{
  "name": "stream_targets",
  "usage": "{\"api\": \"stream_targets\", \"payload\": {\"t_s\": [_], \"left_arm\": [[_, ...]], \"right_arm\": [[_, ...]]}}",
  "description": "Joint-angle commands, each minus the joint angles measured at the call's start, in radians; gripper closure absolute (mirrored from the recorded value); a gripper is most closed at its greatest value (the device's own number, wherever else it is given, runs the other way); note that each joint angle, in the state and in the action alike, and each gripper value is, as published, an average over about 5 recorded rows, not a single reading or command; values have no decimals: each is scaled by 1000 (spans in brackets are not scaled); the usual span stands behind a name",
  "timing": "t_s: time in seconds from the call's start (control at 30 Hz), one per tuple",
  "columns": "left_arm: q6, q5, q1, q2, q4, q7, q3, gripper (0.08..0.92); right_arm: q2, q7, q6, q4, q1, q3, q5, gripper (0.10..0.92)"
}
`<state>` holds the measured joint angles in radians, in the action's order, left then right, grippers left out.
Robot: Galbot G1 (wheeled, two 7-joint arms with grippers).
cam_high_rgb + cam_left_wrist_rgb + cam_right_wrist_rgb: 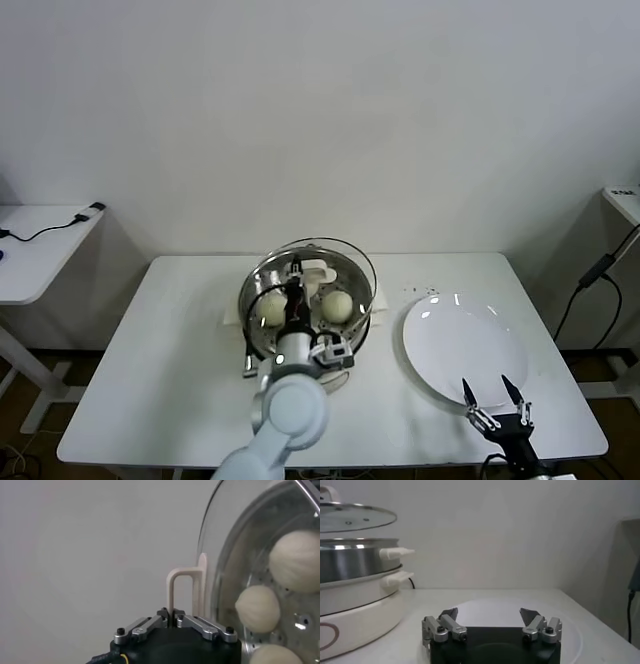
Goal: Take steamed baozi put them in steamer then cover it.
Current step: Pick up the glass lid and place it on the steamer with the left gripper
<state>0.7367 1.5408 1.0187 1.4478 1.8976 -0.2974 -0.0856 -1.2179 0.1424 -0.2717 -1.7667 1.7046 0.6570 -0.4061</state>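
- Table [180,400]: white, rectangular; it carries the steamer, with the plate to the steamer's right.
- Steamer [262,345]: round shiny steel pot on a white base, standing on the table just left of the plate; two white side handles [396,553], one above the other, stick out toward the plate.
- Steamed baozi [270,308]: pale round buns lying on the perforated tray inside the steamer; two show in the head view, one left [270,308] and one right [338,305] of the left arm, and three show through the glass in the left wrist view [258,608].
- Cover [350,262]: clear glass lid with metal rim, held just above the steamer's rim, nearly level with its face down toward the pot; its cream handle [186,591] is a narrow loop rising from the centre.
- Left gripper [175,616]: above the steamer's middle, jaws clamped together on the cover's handle.
- Plate [470,350]: flat, white, round, bare, on the table right of the steamer.
- Right gripper [495,398]: at the plate's near edge, well apart from the steamer, jaws spread wide with nothing between them.
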Motion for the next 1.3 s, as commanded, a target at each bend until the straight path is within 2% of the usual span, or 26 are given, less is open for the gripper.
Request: {"api": "stream_targets", "payload": {"t_s": [0.03, 0.7, 1.3], "left_arm": [[46, 48, -20, 67, -41, -15, -41, 858], [-3, 91, -1, 27, -120, 33, 4, 858], [-22, 76, 20, -16, -59, -10, 4, 858]], "right_arm": [[-3, -2, -12, 5, 2, 0, 1, 203], [0, 4, -26, 7, 7, 12, -1, 203], [-4, 9, -43, 14, 4, 3, 6, 203]]}}
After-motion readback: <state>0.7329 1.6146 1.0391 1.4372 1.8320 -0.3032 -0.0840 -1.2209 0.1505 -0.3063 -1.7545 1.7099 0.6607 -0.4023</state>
